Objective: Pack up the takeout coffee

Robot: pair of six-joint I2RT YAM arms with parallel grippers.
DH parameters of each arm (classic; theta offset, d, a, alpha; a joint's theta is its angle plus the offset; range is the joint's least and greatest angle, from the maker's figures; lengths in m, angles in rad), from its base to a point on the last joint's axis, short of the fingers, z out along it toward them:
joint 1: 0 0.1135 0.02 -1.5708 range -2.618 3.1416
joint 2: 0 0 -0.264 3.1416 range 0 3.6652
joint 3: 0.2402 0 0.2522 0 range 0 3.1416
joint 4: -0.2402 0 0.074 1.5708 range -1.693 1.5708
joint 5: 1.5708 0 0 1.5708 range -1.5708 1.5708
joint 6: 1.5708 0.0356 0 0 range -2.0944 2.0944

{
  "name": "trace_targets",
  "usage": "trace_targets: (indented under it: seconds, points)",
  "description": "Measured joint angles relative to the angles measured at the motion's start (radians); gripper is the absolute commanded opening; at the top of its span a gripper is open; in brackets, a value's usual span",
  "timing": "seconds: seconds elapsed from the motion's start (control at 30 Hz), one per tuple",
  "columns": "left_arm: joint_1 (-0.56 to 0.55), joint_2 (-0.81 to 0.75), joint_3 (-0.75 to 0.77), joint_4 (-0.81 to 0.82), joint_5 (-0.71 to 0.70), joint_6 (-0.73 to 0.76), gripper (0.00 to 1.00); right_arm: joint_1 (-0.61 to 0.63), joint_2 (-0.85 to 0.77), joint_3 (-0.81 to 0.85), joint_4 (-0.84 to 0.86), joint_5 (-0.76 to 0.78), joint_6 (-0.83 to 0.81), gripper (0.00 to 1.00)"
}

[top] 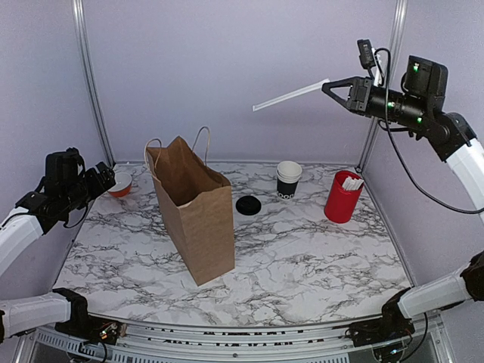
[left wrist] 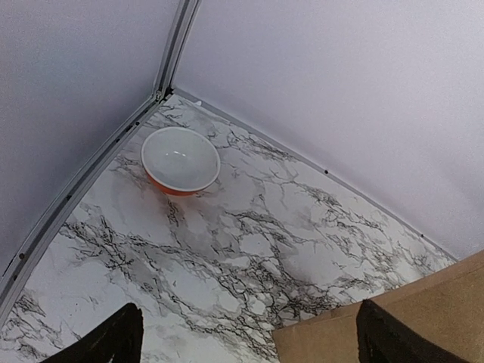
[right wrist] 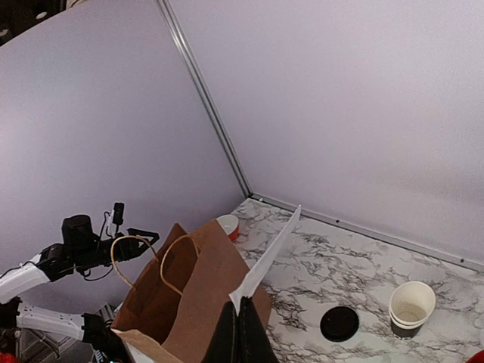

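**A:** What's at the far left?

**B:** The left end effector (top: 106, 178) hangs over the left edge of the worktop (top: 302, 257). Its fingers are spread wide with nothing between them. Just beyond it, near the back left corner, sits an orange bowl (left wrist: 180, 159). The left wrist view shows its bare white inside.

**A:** And the bag?

**B:** A brown paper bag (top: 198, 227) stands upright with its mouth open and its handles up. No view looks far enough down into it, so I cannot tell what it holds.

**A:** Where's the coffee?

**B:** Its black lid (top: 248, 205) lies flat on the worktop, between the bag and a stack of cups (top: 289, 181), touching neither. The stacked cups are black with white rims, and the top one is pale and bare inside. The print on their side is too small to read. I cannot make out a single cup on its own in any view.

**A:** And further right?

**B:** A red cylinder (top: 340, 203) stands near the right edge with white sticks (top: 352, 182) upright in it. High above, the right end effector (top: 327, 85) is clamped on one end of a white stick (top: 291, 95). The stick's free end points left, in the air. In the right wrist view the fingers are cut off by the bottom edge, and only a red sliver of the cylinder shows in the corner.
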Motion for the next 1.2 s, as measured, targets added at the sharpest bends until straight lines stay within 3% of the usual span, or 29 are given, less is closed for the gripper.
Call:
trace_targets:
  seconds: [0.3, 0.47, 0.7, 1.2]
  points:
    - [0.000, 0.002, 0.000, 0.008, 0.003, 0.000, 0.99, 0.017, 0.001, -0.031, 0.174, -0.220, 0.096, 0.00]
    - [0.000, 0.005, 0.000, 0.013, 0.010, 0.000, 0.99, 0.085, 0.011, -0.027, 0.203, -0.244, 0.103, 0.00]
    - [0.000, 0.006, -0.005, 0.014, 0.011, 0.000, 0.99, 0.272, 0.124, 0.116, 0.094, -0.172, 0.009, 0.00]
    - [0.000, 0.006, -0.006, 0.014, 0.018, 0.000, 0.99, 0.452, 0.248, 0.188, -0.152, 0.030, -0.122, 0.00]
